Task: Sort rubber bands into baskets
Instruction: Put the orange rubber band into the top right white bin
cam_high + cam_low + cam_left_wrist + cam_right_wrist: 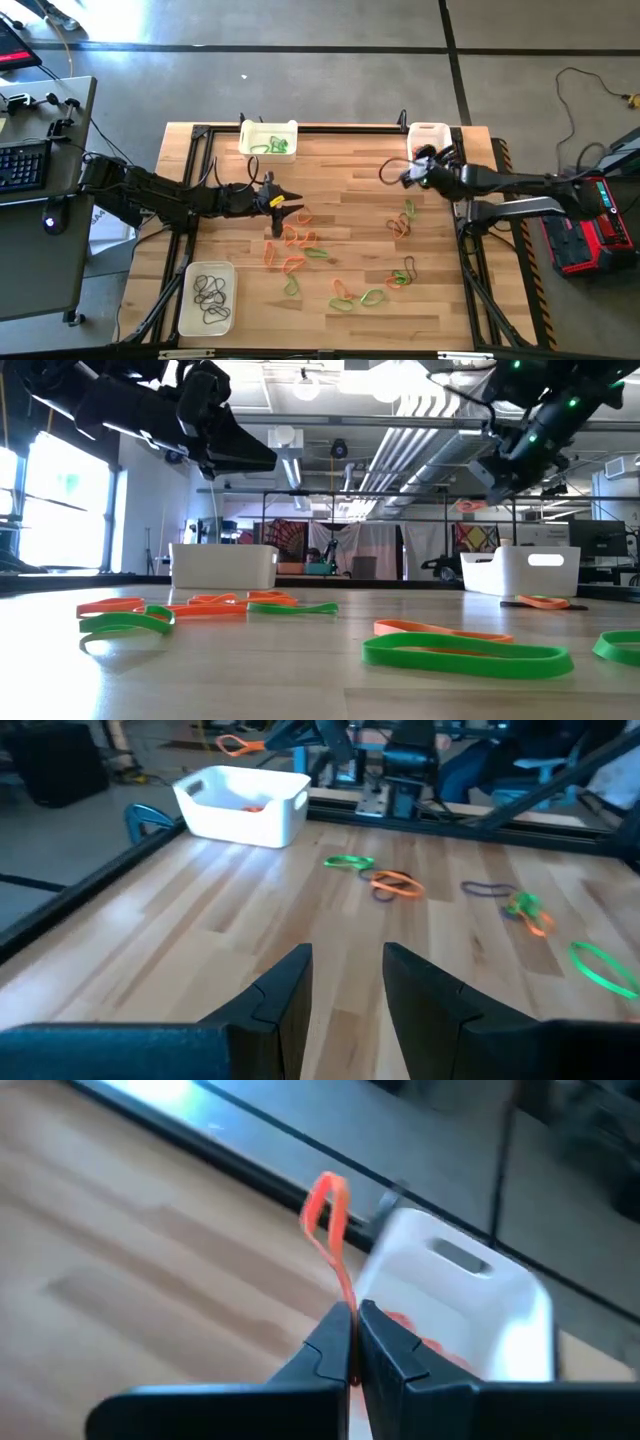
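High view shows the wooden table point(350, 190) with three white tubs at its edges: one basket at the far left point(268, 138) holding green bands, one at the far right corner point(428, 134) holding orange, and one at the near left point(206, 297) holding dark bands. The tubs sit out at the margins, which I judge leaves the middle free for picking, one colour to each tub.

The left arm reaches in from the left with the left gripper point(290, 203) hovering over the far end of the loose pile. Its fingers point(283, 1000) stand apart with nothing between them, so it is empty and, in my judgement, poised to take the next band.

The right gripper point(352, 1342) is held high just beside the far-right basket. Its jaws are pinched closed on an orange rubber band point(330, 1230), which sticks up from the tips as a thin loop. Carrying it raised keeps the floppy loop clear of the table and the tub wall; a release over the tub appears to be the step in hand.

Loose rubber bands point(300, 245), green, orange and a few dark, lie scattered across the centre and right of the table, unsorted.
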`<state>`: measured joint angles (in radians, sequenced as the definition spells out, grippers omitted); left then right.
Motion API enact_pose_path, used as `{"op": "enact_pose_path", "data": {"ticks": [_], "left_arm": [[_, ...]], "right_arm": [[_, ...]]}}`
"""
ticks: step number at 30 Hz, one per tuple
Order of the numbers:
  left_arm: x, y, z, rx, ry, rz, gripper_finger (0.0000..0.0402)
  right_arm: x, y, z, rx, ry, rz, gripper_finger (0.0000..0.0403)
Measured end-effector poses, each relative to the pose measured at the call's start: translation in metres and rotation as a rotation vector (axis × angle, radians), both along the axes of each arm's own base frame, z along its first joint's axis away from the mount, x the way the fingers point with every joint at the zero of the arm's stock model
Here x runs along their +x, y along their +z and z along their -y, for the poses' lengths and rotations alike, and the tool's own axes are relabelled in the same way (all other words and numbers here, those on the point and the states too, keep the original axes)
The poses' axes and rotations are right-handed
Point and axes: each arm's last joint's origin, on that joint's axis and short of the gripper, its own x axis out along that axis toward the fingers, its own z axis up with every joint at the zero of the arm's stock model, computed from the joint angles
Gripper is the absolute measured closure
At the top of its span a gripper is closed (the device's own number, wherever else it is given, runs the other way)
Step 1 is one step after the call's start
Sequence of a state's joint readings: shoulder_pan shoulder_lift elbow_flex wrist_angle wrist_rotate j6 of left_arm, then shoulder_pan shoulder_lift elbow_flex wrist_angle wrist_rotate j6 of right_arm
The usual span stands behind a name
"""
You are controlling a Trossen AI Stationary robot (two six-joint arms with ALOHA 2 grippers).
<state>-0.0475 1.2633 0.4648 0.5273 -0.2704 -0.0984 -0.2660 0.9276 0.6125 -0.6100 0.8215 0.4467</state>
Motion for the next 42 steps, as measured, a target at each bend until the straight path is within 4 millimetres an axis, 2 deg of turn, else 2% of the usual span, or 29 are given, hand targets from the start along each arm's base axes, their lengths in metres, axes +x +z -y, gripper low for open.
{"op": "enact_pose_path", "data": {"ticks": [9,18,22,31,36,42], "left_arm": [[0.000,0.000,-0.001,0.010,0.024,-0.002,0.0287],[0.000,0.000,-0.002,0.013,0.033,0.000,0.0287],[0.000,0.000,-0.002,0.013,0.034,0.000,0.0287],[-0.001,-0.001,-0.006,0.029,0.092,-0.015,0.0287],[-0.002,-0.005,-0.006,0.039,0.084,-0.062,0.0287],[-0.004,-0.018,-0.001,0.029,-0.001,-0.183,0.0283]], "right_arm": [[-0.021,-0.025,0.041,0.095,-0.237,-0.093,0.0402],[-0.034,-0.037,0.062,0.213,-0.257,-0.177,0.0379],[-0.039,-0.039,0.066,0.272,-0.244,-0.174,0.0350],[-0.041,-0.038,0.069,0.258,-0.278,-0.174,0.0248],[-0.035,-0.029,0.068,0.232,-0.247,-0.155,0.0243],[-0.020,-0.004,0.060,0.152,-0.141,-0.079,0.0246]]}}
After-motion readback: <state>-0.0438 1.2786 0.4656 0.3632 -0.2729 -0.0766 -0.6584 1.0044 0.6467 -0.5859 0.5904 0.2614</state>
